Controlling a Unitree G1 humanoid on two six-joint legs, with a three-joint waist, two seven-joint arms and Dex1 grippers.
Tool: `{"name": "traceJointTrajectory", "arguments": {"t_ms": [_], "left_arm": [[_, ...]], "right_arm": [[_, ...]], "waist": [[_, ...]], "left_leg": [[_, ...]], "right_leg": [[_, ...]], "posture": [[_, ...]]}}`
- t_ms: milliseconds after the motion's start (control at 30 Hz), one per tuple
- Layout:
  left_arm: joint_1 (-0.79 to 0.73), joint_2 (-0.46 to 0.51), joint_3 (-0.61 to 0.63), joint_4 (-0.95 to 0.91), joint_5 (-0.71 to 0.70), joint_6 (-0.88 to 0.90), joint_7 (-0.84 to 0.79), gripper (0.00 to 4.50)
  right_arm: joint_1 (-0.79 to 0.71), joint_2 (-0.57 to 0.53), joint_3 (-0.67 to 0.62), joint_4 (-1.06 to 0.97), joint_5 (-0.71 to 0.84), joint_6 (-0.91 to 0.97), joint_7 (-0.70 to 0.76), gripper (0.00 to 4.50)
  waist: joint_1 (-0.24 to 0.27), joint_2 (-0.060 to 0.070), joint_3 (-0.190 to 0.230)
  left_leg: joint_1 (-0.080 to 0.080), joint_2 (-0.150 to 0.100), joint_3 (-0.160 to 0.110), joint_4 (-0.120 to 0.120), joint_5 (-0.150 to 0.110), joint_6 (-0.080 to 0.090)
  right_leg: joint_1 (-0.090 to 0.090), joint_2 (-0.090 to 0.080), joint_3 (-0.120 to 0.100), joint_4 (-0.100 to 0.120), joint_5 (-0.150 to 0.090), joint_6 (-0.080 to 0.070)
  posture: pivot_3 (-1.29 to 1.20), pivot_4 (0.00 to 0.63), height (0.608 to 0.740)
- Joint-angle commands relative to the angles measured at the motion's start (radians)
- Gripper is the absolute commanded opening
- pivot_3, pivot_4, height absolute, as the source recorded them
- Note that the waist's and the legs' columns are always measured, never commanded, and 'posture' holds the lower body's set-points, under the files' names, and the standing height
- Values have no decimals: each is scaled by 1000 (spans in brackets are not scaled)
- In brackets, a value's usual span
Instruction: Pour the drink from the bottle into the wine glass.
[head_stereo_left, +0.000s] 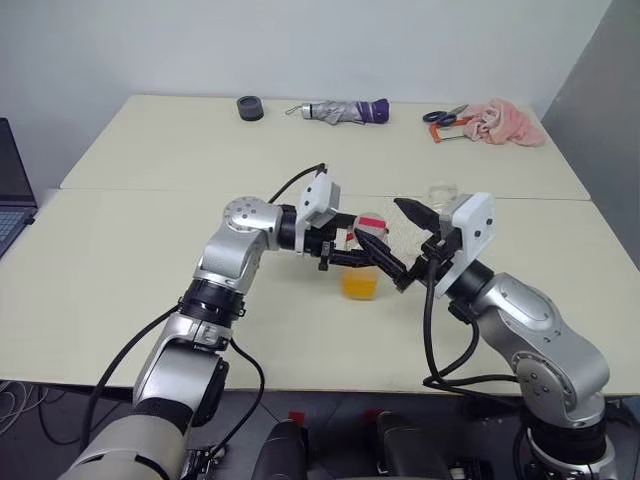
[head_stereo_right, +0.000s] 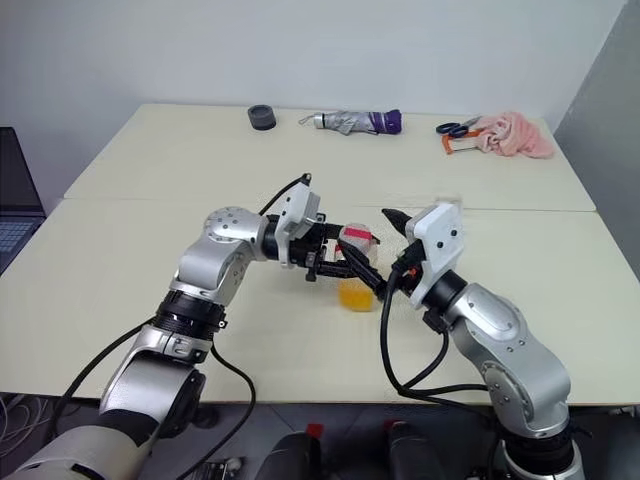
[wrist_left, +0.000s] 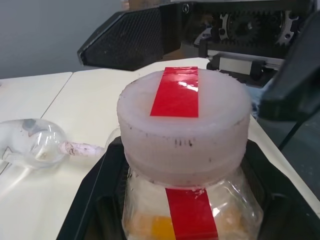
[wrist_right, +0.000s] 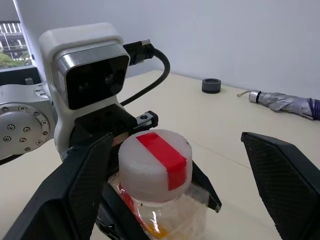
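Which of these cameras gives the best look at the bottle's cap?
The left wrist view: the cap looms close, its red stripe and side plain. The right wrist view shows it smaller, between the right gripper's open fingers. In both eye views it is a small spot.

the bottle (wrist_left: 187, 165) stands upright between the left gripper (wrist_left: 185, 210)'s black fingers (wrist_left: 97, 195), which clamp it just below the cap (wrist_left: 184, 127). the cap is white, with a red stripe running across its top and on down the clear body. orange drink (wrist_left: 160, 225) shows low in the bottle. the right gripper (wrist_left: 200, 40) hangs behind the cap, fingers spread. the wine glass (wrist_left: 32, 145) lies on its side on the table (wrist_left: 65, 105).
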Motion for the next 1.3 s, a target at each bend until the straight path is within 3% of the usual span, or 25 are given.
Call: {"name": "traceJointTrajectory", "arguments": {"t_ms": [33, 267, 367, 533, 567, 733, 900, 967, 1167, 1300], "left_arm": [[-31, -6, 8, -14, -7, -21, -6, 2184], [-31, -7, 8, -13, -4, -21, -12, 2184], [-30, -6, 8, -13, -2, -21, -12, 2184], [-26, -3, 9, -19, -4, -16, -12, 2184], [-23, -2, 9, -22, -4, -15, -12, 2184], [-20, 6, 8, -36, -9, -4, -24, 2184], [-29, 18, 7, -49, -18, 6, -60, 2184], [-32, 22, 6, -57, -21, 11, -69, 2184], [-26, 22, 4, -82, -22, 22, -63, 2184], [-17, 29, 6, -92, -21, 28, -55, 2184]], "right_arm": [[-14, 11, 24, -28, -14, -9, -16, 4372], [-21, 34, 37, 18, -53, -43, -30, 4372], [-19, 39, 36, 27, -55, -50, -25, 3818], [-13, 42, 40, 38, -46, -64, 2, 2024], [-11, 41, 41, 41, -40, -67, 14, 1880], [-32, -19, 58, 99, 26, -118, 207, 1884], [-235, -234, 82, 338, 101, -149, 678, 1884], [-347, -273, 92, 477, 114, -141, 811, 1884], [-469, -254, 93, 692, 70, -184, 904, 1884], [-447, -270, 53, 650, 89, -162, 893, 3138]], "waist": [[-1, 0, 0], [-1, 0, 0], [-1, 0, 0], [-1, 0, 0], [-1, 0, 0], [-1, 0, 0], [-2, 1, 0], [-4, 1, 1], [-7, 1, 1], [-3, 1, 1]], "left_leg": [[0, 0, 0, 0, 0, 0], [0, 0, 0, 0, 0, 0], [0, 0, 0, 0, 0, 0], [0, 0, 0, 0, 0, 0], [0, 0, 0, 0, 0, 0], [0, 0, 0, 0, 0, 0], [1, 0, 1, 1, 0, 0], [1, 0, 0, 0, 0, 0], [0, 1, -1, -1, 0, 1], [-1, 0, -1, -1, 0, 0]], "right_leg": [[0, 0, 0, 0, 0, 0], [0, 0, 0, 0, 0, 0], [0, 0, 0, 0, 0, 0], [0, 0, 0, 0, 0, 0], [0, 0, 0, 0, 0, 0], [0, 0, 0, 0, 0, 0], [0, 0, 0, 0, 0, 0], [0, 1, 0, 0, 0, 0], [0, 1, -2, 0, 0, -1], [0, -2, -2, -1, 0, -1]], "posture": [[0, 150, 740], [0, 150, 740], [0, 150, 740], [0, 150, 740], [0, 150, 740], [0, 150, 740], [0, 150, 740], [0, 150, 740], [0, 150, 740], [0, 150, 740]]}}
